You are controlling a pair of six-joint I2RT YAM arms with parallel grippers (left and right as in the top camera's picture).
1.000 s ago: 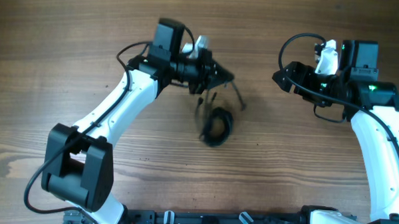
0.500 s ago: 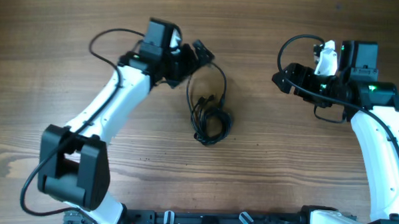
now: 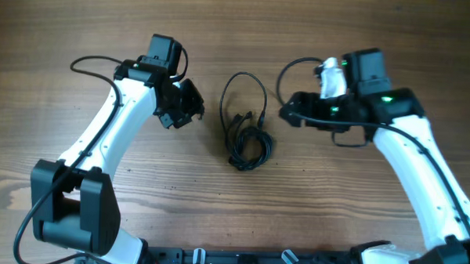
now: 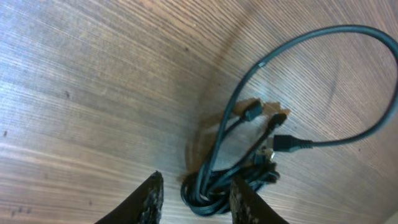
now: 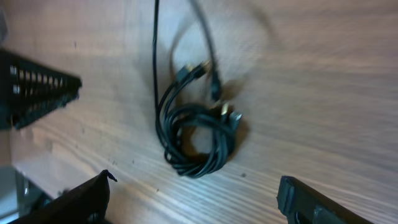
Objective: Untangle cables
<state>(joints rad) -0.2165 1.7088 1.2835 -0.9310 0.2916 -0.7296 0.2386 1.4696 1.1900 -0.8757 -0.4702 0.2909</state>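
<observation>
The cables (image 3: 249,145) lie mid-table as a small black coil with one long loop (image 3: 245,76) arching away from it. Metal-tipped plug ends (image 4: 274,120) stick out of the coil. My left gripper (image 3: 190,108) hovers left of the bundle. In the left wrist view its fingers (image 4: 151,198) stand apart with nothing between them, and the coil (image 4: 224,183) lies on the wood just past the tips. My right gripper (image 3: 287,114) is to the right of the bundle and wide open. In the right wrist view the coil (image 5: 198,140) lies ahead of its fingers (image 5: 78,200).
The wooden table (image 3: 82,32) surrounds the bundle. The left gripper's black finger (image 5: 37,93) shows at the left edge of the right wrist view. Thicker black wires run along both white arms (image 3: 121,128). A black rail (image 3: 238,261) lines the near edge.
The left gripper let go of the cable it had lifted and drew back to the left. The freed loop now lies flat. The right arm swung left toward the bundle.
</observation>
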